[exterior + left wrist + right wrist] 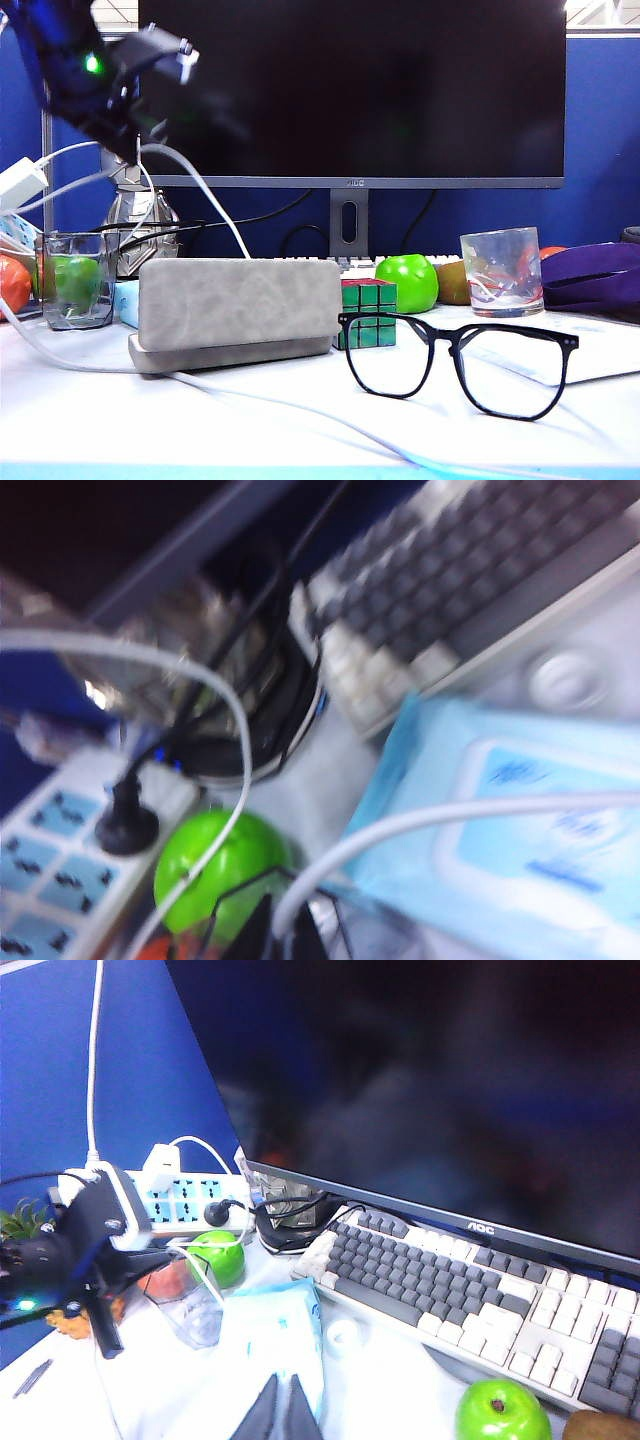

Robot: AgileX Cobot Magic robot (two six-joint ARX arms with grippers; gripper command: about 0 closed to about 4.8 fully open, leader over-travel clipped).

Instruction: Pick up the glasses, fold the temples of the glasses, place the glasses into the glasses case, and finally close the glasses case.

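Grey case: the glasses case (238,312) stands near the middle of the white desk (120,420), shut, its long side facing the exterior camera; no wrist view shows it.
Glasses: the glasses (460,361) sit upright on the desk toward the front edge, beside the case on its right, temples (612,352) open and reaching back; only the exterior view shows them.
Left pincer: the left pincer (278,932) shows as dark tips closed on a white cable; that blurred view looks down on a green apple (208,865), a light blue tissue pack (520,830) and a power strip (50,860). In the exterior view its arm (95,70) hangs high over the desk's back left corner.
Right pincer: the right pincer (280,1415) is closed and empty, above the tissue pack near the keyboard (470,1300); the exterior view does not show it.
Exterior view only: a Rubik's cube (366,312) just behind the case's right end, a swirl-marked drinking glass (503,270) further back.
Desk: white, crossed by white cables (300,410), crowded along its back edge.
Room: a dark monitor (350,90) before a blue partition (600,140).
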